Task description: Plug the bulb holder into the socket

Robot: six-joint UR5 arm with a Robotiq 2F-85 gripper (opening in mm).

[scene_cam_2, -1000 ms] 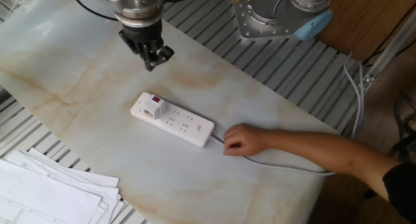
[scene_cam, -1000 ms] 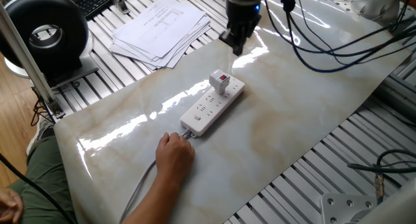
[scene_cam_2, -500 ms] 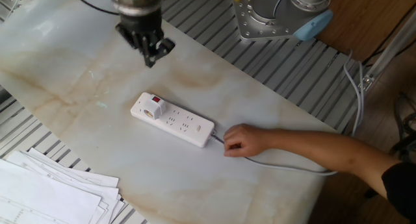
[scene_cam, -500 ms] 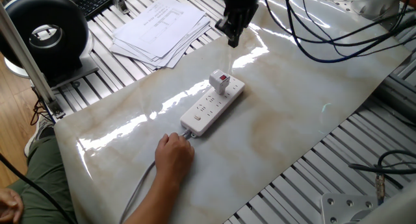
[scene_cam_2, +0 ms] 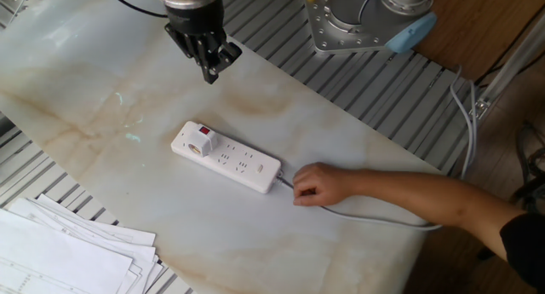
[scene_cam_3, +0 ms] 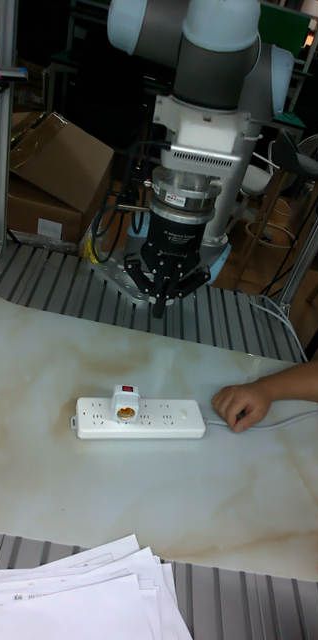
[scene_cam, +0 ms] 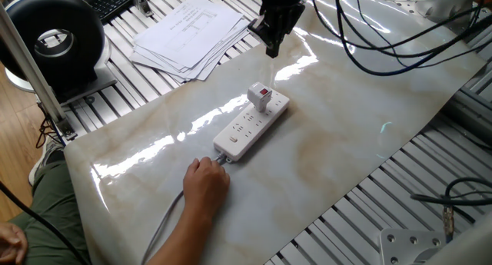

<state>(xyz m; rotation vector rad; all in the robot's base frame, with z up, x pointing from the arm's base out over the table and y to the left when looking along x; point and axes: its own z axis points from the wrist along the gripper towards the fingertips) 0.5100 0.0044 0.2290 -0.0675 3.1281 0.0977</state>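
Lifting away, our gripper [scene_cam_2: 210,62], fingers together and empty, is leaving the bulb holder [scene_cam_2: 201,140] seated below in the socket [scene_cam_2: 226,158].

two fixed: high, opposite sides | tall: low, frontal (all share table [scene_cam_2: 358,166])

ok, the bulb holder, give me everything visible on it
The bulb holder is a small white plastic block with a red mark on top and a round, orange-tinted opening. It sits upright, plugged into the socket near the end away from the cable. Only the strip touches it; the gripper hangs well above and behind, holding nothing.
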